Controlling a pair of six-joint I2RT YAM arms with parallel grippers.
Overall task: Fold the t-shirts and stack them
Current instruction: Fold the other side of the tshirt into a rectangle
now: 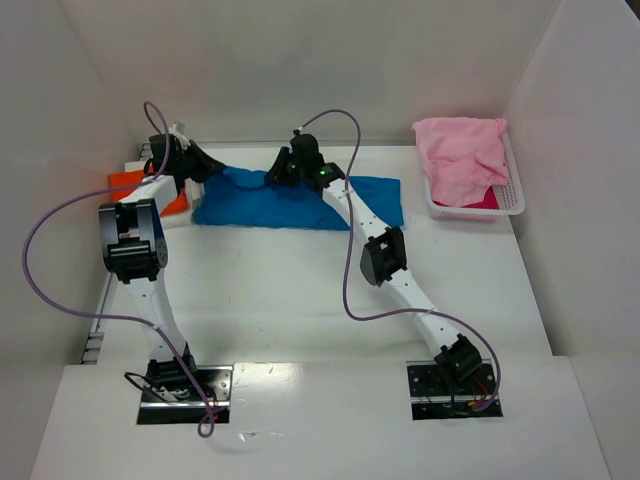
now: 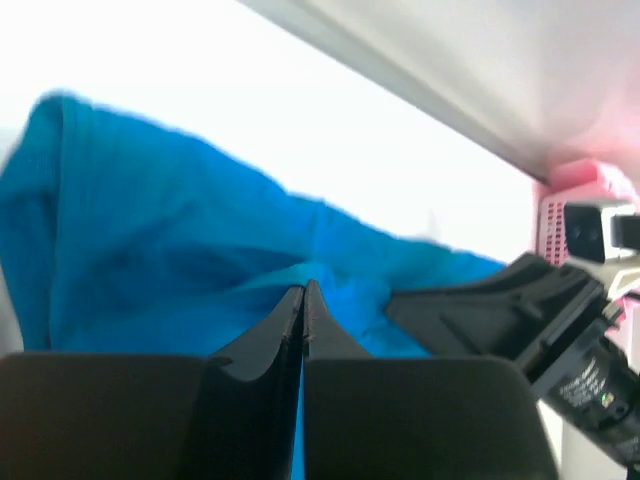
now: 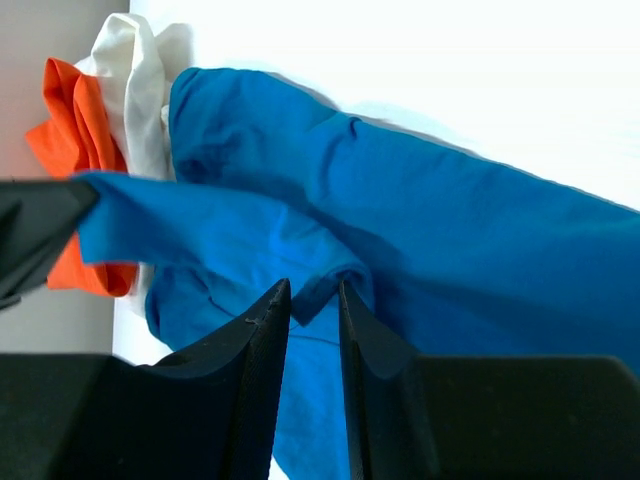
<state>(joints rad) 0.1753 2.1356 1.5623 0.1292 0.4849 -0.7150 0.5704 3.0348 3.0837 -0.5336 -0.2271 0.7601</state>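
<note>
Pink t-shirt (image 1: 458, 152) lies heaped in the white basket (image 1: 512, 204).

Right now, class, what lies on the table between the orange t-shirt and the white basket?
The blue t-shirt stretches across most of the gap between the orange t-shirt and the white basket, with both grippers on it; top external view shows it.

Both arms (image 1: 150, 290) had white links and black joint housings, looping purple cables (image 1: 60, 215), and black base plates (image 1: 185, 392).
</note>
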